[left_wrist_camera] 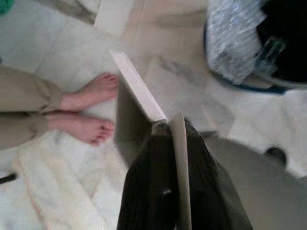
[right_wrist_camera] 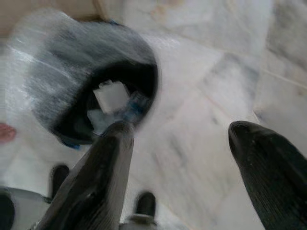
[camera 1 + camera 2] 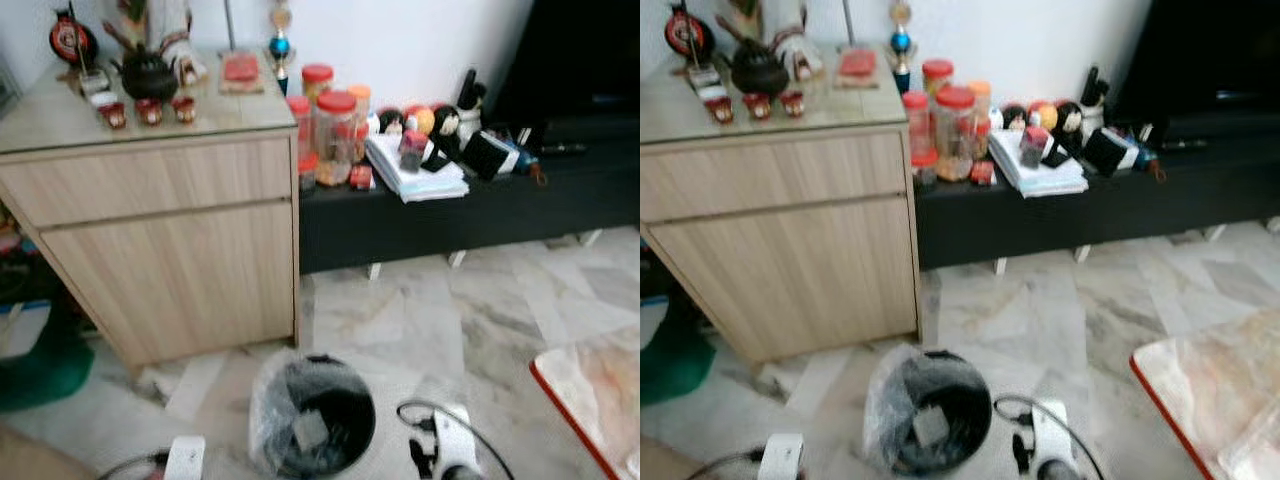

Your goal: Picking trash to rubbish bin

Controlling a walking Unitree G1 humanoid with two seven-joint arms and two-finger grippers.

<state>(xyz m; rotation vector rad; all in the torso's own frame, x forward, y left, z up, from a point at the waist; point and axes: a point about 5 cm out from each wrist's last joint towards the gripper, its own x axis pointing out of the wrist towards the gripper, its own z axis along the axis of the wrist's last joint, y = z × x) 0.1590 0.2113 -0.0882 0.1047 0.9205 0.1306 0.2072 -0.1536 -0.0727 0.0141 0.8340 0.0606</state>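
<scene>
Left gripper (image 1: 175, 143) pinching a white open box beside the bin (image 3: 312, 415), right gripper (image 2: 180, 143) spread wide — near the bin, bare feet (image 1: 88, 108) close by.

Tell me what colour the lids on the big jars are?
Red. The jar lids show best in the left eye view, beside the wooden cabinet.

The bin (image 3: 312, 415), round and lined with a crinkled clear bag, stands upright on the floor at 6 o'clock. A white scrap (image 2: 111, 96) lies inside. A pale open box sits clamped by one wall.
</scene>
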